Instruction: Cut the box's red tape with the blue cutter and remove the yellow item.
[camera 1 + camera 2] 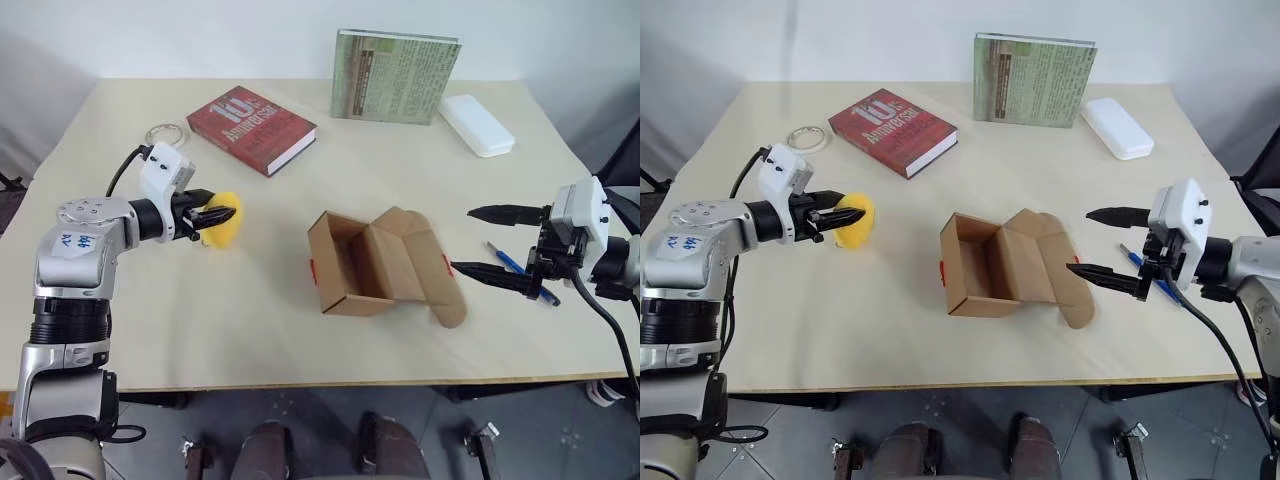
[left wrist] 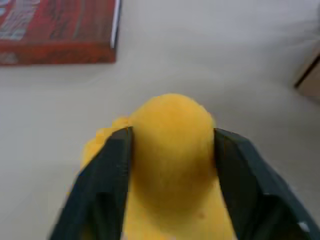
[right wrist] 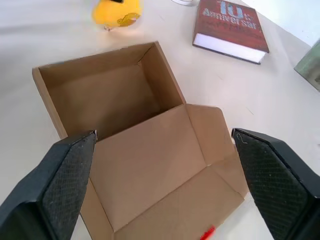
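The box (image 1: 405, 262) lies open in the middle of the table, its flaps folded out to the right and its inside bare. Small bits of red tape (image 1: 313, 270) show on its side. Above the table left of the box is the yellow item (image 1: 225, 230). My left gripper (image 1: 218, 208) is open with a finger on each side of it; the fingers (image 2: 112, 165) flank the ball closely. My right gripper (image 1: 462, 240) hovers wide open just right of the box, pointing at it. The blue cutter (image 1: 510, 262) lies on the table behind the right fingers.
A red book (image 1: 250, 128) lies flat at the back left with a white tape roll (image 1: 165, 132) beside it. A green book (image 1: 393, 75) stands upright at the back, and a flat white case (image 1: 477, 123) lies to its right.
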Controlling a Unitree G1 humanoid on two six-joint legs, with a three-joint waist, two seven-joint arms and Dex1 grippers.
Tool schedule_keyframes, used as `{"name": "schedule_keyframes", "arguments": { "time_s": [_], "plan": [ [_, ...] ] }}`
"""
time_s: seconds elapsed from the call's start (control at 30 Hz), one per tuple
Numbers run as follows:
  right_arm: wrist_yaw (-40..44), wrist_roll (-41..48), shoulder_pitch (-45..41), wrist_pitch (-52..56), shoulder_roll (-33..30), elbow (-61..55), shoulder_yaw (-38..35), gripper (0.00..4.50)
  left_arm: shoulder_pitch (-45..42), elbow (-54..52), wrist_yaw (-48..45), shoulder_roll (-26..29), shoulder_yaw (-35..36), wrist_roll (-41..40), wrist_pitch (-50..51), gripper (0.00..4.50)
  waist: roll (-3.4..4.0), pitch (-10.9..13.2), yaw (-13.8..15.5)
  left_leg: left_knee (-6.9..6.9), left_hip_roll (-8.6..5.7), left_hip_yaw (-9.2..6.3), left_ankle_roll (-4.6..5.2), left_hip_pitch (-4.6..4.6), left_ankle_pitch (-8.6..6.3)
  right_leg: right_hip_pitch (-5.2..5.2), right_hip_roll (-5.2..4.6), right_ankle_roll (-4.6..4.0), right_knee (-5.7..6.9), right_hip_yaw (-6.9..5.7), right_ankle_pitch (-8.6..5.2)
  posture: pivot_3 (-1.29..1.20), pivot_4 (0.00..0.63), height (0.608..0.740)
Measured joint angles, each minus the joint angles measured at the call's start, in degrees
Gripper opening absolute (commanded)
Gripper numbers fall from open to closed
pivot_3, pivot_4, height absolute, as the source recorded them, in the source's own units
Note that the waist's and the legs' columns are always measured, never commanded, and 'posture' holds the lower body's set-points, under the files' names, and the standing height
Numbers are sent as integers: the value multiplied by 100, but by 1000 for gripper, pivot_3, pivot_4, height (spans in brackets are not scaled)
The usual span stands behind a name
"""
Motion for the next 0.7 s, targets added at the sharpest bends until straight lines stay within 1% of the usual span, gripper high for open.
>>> {"name": "schedule_keyframes", "arguments": {
  "time_s": [0.1, 0.13, 0.2, 0.27, 0.33, 0.4, 0.5, 0.6, 0.7],
  "plan": [
    [126, -81, -82, -87, -3, 188, 58, 4500, 347, -450, -241, 262, 132, -291, 140, 4350, 2, 1, -53, -7, 4, 6, -3, 6, -2, -2, 2, 0, 1, 2, 0, 0, 150, 740],
    [180, -98, -83, -108, -7, 242, 58, 4500, 527, -611, -314, 336, 230, -377, 144, 4455, 4, 2, -64, -8, 5, 6, -4, 6, -2, -4, 2, 0, 1, 2, 0, 0, 150, 740],
    [288, -120, -82, -127, -43, 385, 55, 4500, 875, -928, -413, 380, 439, -535, 65, 4455, 4, 2, -66, -7, 6, 7, -4, 6, -2, -4, 2, 0, 1, 2, 0, 0, 150, 740],
    [402, -167, -43, -225, -91, 474, 40, 4500, 1414, -1321, -602, 364, 742, -777, -199, 4455, 5, 2, -68, -5, 6, 8, -6, 7, -4, -3, 2, 0, 1, 4, 0, 0, 150, 740],
    [574, -209, 40, -378, -159, 684, -24, 4500, 2209, -1812, -875, 297, 1050, -1049, -614, 4455, 5, 3, -69, -5, 7, 10, -8, 7, -5, -3, 2, 0, -3, 4, 0, 0, 150, 740],
    [775, -354, 237, -587, -300, 911, -59, 4500, 2930, -2107, -1100, 302, 1139, -1102, -942, 4455, 5, 3, -51, -5, 8, 10, -8, 8, -5, -3, 2, 0, -3, 3, 0, 0, 150, 740],
    [1101, -685, 633, -1085, -457, 1411, -73, 4500, 3854, -2154, -1486, 289, 1238, -1229, -1325, 4455, 6, 3, -4, 2, 9, 11, -8, 8, -5, 0, 2, -5, -4, 4, -2, 0, 150, 740],
    [1293, -879, 777, -1397, -458, 1803, -67, 4500, 4116, -2071, -1708, 138, 1435, -1517, -1513, 4455, 14, 6, 3, 11, 9, 12, -6, 8, -4, 2, 2, -13, -3, 7, -3, 0, 150, 740],
    [1357, -1239, 823, -1859, -538, 2557, -46, 4500, 4485, -2032, -1674, 119, 1521, -1508, -1825, 4455, 27, -2, -30, 5, 11, 23, -6, 21, -4, 5, 2, -17, 0, 13, -1, 0, 150, 740]
  ]
}}
